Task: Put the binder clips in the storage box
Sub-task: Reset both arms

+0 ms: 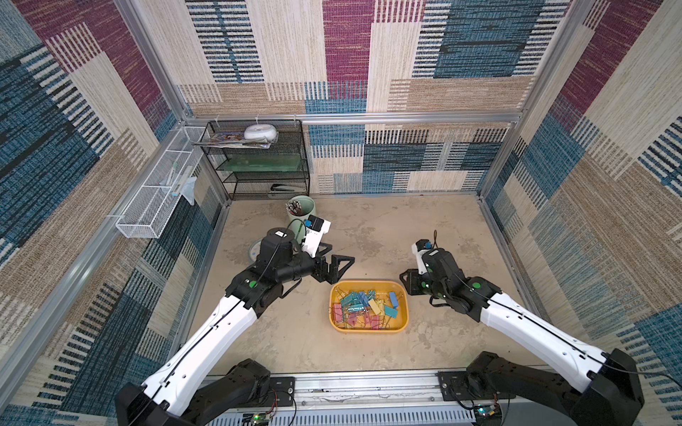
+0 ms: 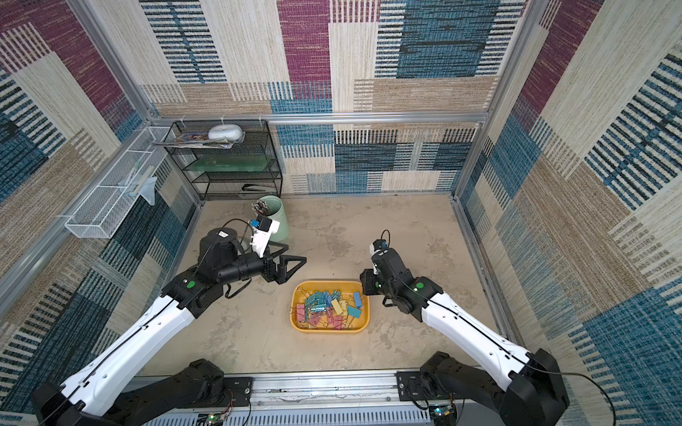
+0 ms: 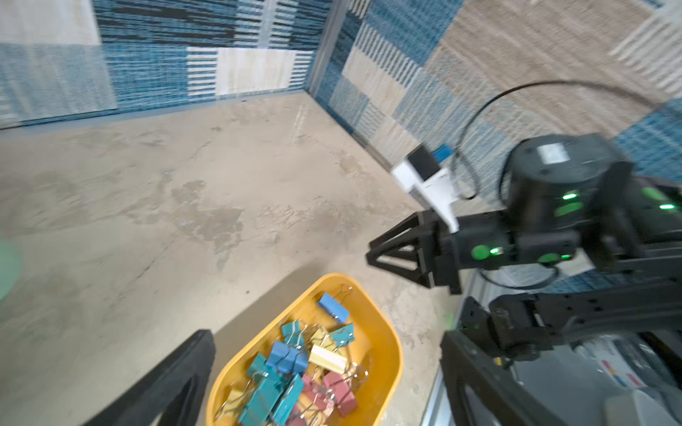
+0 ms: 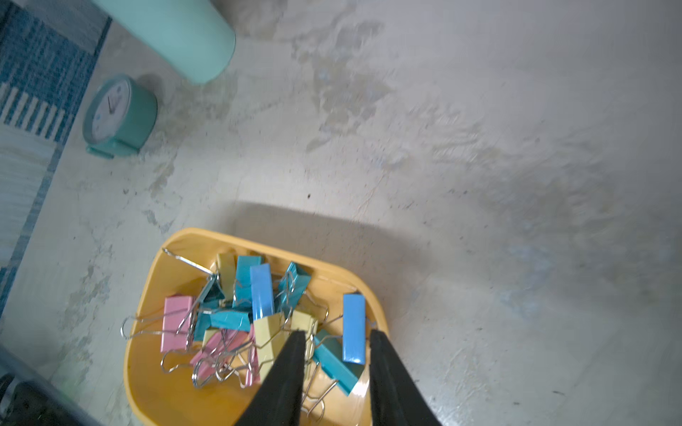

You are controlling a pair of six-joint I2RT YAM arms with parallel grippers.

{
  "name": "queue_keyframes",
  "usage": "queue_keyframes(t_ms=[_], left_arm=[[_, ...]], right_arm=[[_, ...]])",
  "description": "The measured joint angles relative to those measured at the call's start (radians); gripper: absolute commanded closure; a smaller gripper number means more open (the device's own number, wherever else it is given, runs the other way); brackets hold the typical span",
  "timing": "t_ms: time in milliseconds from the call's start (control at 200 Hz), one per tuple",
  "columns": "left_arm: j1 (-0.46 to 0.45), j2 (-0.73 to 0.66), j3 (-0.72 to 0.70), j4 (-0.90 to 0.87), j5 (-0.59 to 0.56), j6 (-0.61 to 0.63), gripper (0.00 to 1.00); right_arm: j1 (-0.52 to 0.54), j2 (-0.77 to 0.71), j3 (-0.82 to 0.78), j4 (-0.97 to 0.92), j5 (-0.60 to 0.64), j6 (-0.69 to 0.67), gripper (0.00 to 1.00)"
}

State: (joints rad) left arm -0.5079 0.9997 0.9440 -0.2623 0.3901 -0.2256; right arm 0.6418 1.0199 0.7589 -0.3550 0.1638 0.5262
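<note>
Every one of the binder clips that could be seen lay inside the storage box, a tangled heap of teal, pink, yellow and blue with wire handles crossing. Both top views showed none on the worktop around the box. On that showing the sorting looked as good as finished, with little left but to draw the arms away, though a clip hidden under an arm could not be ruled out.

The right gripper hung over the box's right-hand wall, its fingers parted with nothing caught between them. A blue clip lay in the box just beside their tips. The left gripper hovered beyond the box's far left corner, apart from it, fingers spread wide and bare.

The box's walls were low. In the right wrist view a few wire loops reached the rim on the side away from the right gripper, perhaps over it, so a careless brush there would likely drag one out. Beyond the box's far wall the worktop ran broad and bare. A mint pen cup and a small teal clock stood well beyond the far left corner. The box's near side was open too.
</note>
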Motion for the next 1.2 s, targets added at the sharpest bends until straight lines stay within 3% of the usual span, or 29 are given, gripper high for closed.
queue_keyframes(t_ms=[105,165,321,451,616,841,911,992,1117,1202], left_arm=[[-0.021,-0.115,-0.13,-0.005,-0.248,0.002,0.01],[-0.02,-0.185,-0.227,0.01,-0.4,0.018,0.01],[-0.002,-0.293,-0.482,0.146,-0.734,0.138,0.03],[0.06,-0.257,-0.639,0.352,-0.863,0.269,0.0],[0.227,-0.107,-0.661,0.535,-0.846,0.285,0.01],[0.439,0.184,-0.655,0.778,-0.616,0.262,0.0],[0.481,0.255,-0.639,0.84,-0.549,0.252,0.0],[0.514,0.329,-0.61,0.922,-0.487,0.238,0.0],[0.545,0.493,-0.584,1.061,-0.417,0.229,0.0],[0.55,0.529,-0.554,1.032,-0.385,0.229,0.0]], right_arm=[[-0.024,-0.087,-0.065,0.109,0.193,-0.05,0.25],[-0.063,-0.117,-0.12,0.197,0.288,-0.104,0.16],[-0.266,-0.057,-0.234,0.433,0.413,-0.225,0.11],[-0.403,0.072,-0.319,0.644,0.453,-0.298,0.07],[-0.509,0.208,-0.447,0.914,0.445,-0.352,0.05],[-0.568,0.351,-0.524,1.307,0.347,-0.436,0.0],[-0.584,0.454,-0.541,1.476,0.272,-0.464,0.0],[-0.597,0.526,-0.554,1.542,0.209,-0.487,0.0],[-0.603,0.534,-0.55,1.619,0.163,-0.492,0.0],[-0.605,0.534,-0.55,1.648,0.149,-0.492,0.0]])
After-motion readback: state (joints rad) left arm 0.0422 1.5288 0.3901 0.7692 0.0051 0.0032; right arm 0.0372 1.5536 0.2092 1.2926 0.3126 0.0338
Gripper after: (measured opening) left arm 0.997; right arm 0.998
